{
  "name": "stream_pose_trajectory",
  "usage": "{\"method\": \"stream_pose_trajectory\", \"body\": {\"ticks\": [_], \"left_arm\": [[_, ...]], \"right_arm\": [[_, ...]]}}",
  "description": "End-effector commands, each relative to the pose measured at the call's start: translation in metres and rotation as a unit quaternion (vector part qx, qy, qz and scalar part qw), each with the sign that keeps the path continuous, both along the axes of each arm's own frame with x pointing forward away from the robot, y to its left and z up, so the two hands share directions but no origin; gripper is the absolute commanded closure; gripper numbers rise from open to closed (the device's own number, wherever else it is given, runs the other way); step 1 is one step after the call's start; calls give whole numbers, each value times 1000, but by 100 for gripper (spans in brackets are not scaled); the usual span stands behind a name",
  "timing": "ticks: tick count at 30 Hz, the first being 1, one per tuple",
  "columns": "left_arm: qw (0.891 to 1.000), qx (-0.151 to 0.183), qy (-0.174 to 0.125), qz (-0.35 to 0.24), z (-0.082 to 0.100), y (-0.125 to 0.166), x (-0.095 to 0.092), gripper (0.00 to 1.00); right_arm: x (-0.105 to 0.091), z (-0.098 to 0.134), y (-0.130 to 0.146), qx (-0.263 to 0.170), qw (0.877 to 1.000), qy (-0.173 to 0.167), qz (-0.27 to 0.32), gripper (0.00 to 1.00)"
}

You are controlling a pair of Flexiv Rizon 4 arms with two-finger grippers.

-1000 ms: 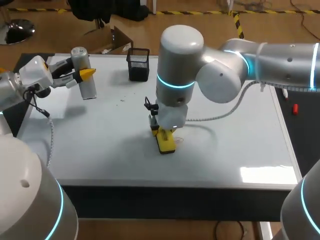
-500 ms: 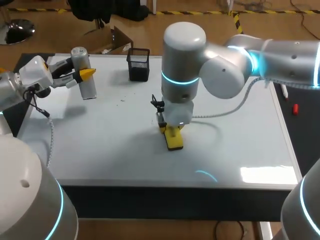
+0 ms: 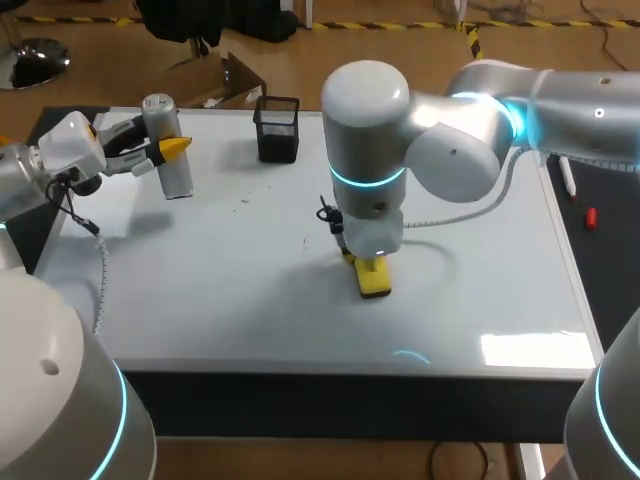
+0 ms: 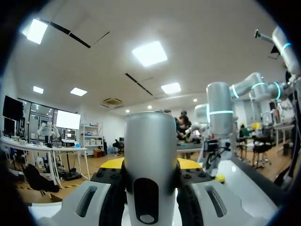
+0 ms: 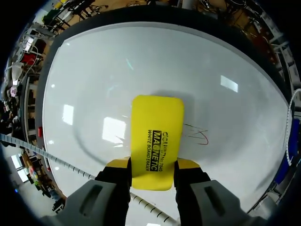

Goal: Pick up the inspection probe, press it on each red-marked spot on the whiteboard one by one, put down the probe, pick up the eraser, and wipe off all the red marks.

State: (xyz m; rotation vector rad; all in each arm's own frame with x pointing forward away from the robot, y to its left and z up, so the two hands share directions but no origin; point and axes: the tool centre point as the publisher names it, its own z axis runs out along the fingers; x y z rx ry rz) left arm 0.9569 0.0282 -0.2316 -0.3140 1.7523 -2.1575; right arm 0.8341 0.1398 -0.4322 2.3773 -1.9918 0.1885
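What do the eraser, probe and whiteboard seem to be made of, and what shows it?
Eraser: likely hard plastic; yellow, with a smooth matte printed face. Probe: a grey cylinder with a soft, even sheen, so metal or coated plastic; cannot tell which. Whiteboard: a glossy white coated panel with bright reflections on it.

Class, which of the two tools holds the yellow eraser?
The right tool, shut on the flat yellow eraser over the whiteboard; the left tool grips a grey cylindrical probe instead.

Your whiteboard [image 3: 200, 290] is glossy (bright glare shows on it); on it the eraser [image 5: 156, 136] looks smooth yellow plastic, and over its far left corner the probe [image 4: 150, 155] looks matt grey metal.
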Motion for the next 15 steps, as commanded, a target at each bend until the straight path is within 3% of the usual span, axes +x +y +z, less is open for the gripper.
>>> {"method": "stream_pose_trajectory", "body": {"ticks": [1, 10, 15], "left_arm": [[1000, 0, -1, 2, 1, -1, -1, 100], [1000, 0, -1, 2, 1, -1, -1, 100], [1000, 0, -1, 2, 1, -1, -1, 100]], "right_arm": [[2, -17, -11, 2, 1000, -4, -5, 100], [7, -4, -16, 26, 1000, 2, -15, 100], [8, 19, -13, 51, 999, 5, -11, 100]]}}
